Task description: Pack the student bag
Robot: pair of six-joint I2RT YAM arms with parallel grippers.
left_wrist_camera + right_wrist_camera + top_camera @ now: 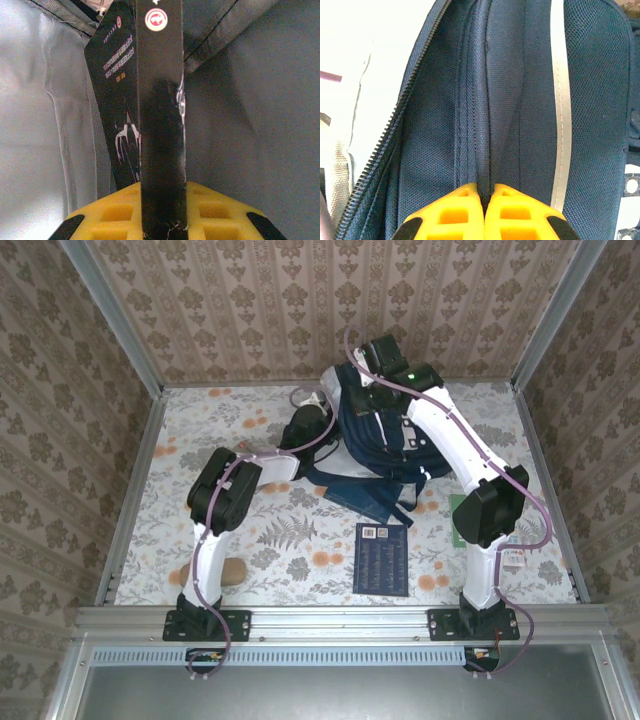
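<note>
The navy student bag (375, 435) lies at the back middle of the table, with its straps trailing toward the front. My left gripper (305, 425) reaches into it from the left. In the left wrist view the yellow fingers (115, 212) of this gripper (162, 200) are shut on a flat black box (160, 125) with a red-and-white round logo, standing edge-on inside the bag's grey lining (250, 125). My right gripper (370, 375) sits at the bag's top. It (484, 192) is shut on a fold of the navy fabric (435, 125) between the zip (385, 150) and the white stripe (561, 100).
A dark blue book (382, 558) lies flat near the front middle of the floral table. A brown block (233, 572) rests by the left arm's base. Something green (463, 506) peeks out behind the right arm. Metal rails and patterned walls enclose the table.
</note>
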